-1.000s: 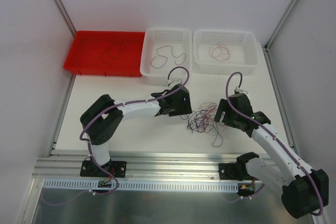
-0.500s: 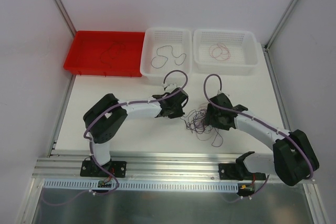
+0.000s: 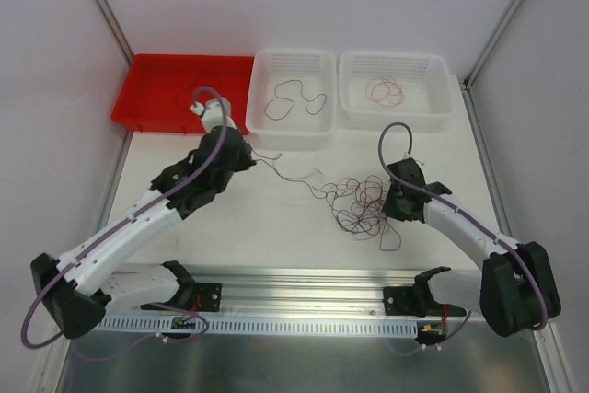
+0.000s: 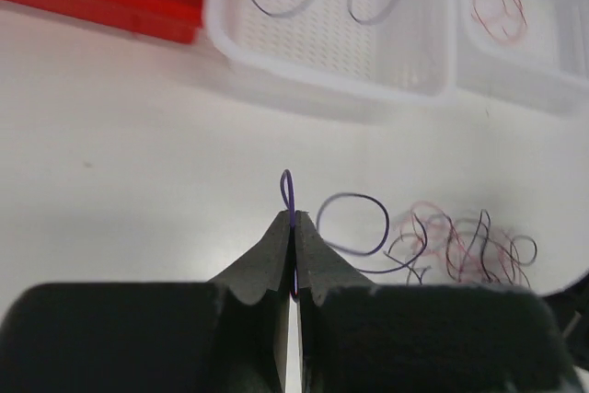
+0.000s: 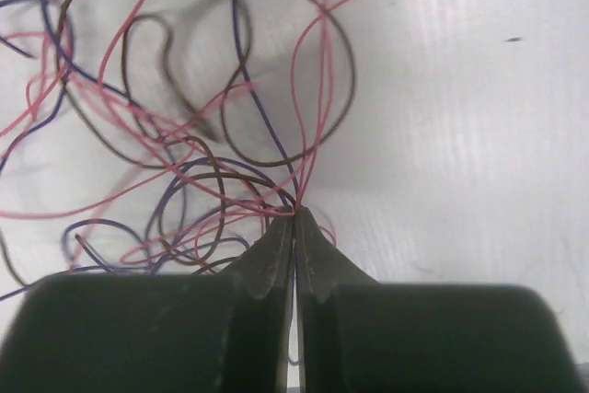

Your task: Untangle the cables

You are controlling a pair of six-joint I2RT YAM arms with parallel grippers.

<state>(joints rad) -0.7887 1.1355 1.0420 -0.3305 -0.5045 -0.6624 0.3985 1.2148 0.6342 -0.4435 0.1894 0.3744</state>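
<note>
The left fingers (image 4: 270, 255), pinching one purple cable (image 4: 286, 189), have drawn it out leftward; the right fingers (image 5: 270, 260) now clamp the tangle (image 3: 359, 207), anchoring it.

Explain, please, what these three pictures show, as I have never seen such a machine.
These are two robot arms bolted to a white table. The wide picture looks down from above; the other two come from a camera on each wrist, showing each claw's fingers. On the table lies a tangle of thin wires, red, dark and purple. At the back stand a red tray and two white baskets, each holding a wire or two. The left claw is shut on one purple wire stretched out from the tangle; the right claw is shut on strands at the tangle's edge.
</note>
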